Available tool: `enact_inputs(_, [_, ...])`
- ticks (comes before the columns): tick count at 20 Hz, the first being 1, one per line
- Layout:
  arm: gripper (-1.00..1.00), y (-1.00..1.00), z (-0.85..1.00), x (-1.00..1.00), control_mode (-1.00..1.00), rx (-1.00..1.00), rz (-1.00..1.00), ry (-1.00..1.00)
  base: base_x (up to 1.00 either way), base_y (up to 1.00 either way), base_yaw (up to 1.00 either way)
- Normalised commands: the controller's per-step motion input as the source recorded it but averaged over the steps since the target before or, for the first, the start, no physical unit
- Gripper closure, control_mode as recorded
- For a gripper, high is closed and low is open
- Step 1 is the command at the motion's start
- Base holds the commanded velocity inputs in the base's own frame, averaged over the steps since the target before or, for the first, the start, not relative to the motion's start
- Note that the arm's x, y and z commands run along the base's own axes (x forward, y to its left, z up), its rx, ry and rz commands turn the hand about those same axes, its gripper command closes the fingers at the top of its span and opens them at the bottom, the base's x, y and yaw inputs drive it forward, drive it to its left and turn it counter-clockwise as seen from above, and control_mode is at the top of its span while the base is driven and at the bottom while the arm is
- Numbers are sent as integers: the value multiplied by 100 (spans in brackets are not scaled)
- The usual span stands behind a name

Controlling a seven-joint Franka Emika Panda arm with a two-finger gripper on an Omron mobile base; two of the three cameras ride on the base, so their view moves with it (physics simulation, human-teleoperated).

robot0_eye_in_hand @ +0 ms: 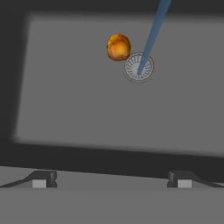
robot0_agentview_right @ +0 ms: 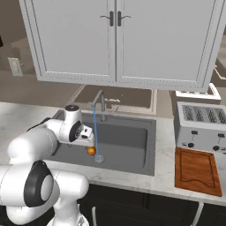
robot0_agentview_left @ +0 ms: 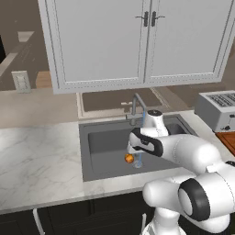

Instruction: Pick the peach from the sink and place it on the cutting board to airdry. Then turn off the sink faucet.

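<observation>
Wall cabinets (robot0_agentview_right: 117, 39): white double doors with dark handles, hanging above the back of the counter.
Counter (robot0_agentview_left: 36, 156): pale marble top running left to right, the basin set into it, dark cupboard fronts under its front edge.
Robot arm (robot0_agentview_left: 193, 156): white with dark joints, bent forward over the front edge of the counter, with the hand above the sink.
Sink (robot0_agentview_right: 128, 141): dark grey rectangular basin; its floor is bare apart from the fruit and the drain.
Toaster (robot0_agentview_right: 201, 126): silver, four slots, at the back right of the counter, just behind the board.
Cutting board (robot0_agentview_right: 196, 170): reddish-brown wood with a darker rim, flat on the counter at the sink's right, near the front edge.
Sink faucet (robot0_agentview_left: 137, 108): grey gooseneck at the middle of the sink's back rim; a thin blue stream (robot0_eye_in_hand: 153, 35) runs from its spout down onto the drain.
Gripper (robot0_eye_in_hand: 111, 180): fingers spread wide with nothing between them, held high above the basin near its front wall and pointed down at the floor, well apart from the fruit.
Drain (robot0_eye_in_hand: 139, 67): round, silver, near the middle of the sink floor.
Peach (robot0_eye_in_hand: 118, 47): orange-red, on the sink floor just beside the drain, untouched by the stream.
</observation>
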Motion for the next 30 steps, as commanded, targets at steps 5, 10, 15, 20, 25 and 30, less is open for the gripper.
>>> enact_inputs(5, [-100, 2, -13, 7, -100, 0, 0, 0, 0, 0, 0])
enact_inputs(10, [-100, 0, -10, 6, -100, 0, 0, 0, 0, 0, 0])
enact_inputs(15, [-100, 0, -8, 6, -100, 0, 0, 0, 0, 0, 0])
enact_inputs(20, [-100, 0, -5, 5, -100, 0, 0, 0, 0, 0, 0])
enact_inputs(25, [-100, 0, -5, 7, -100, 0, 0, 0, 0, 0, 0])
enact_inputs(30, [-100, 0, -6, 6, -100, 0, 0, 0, 0, 0, 0])
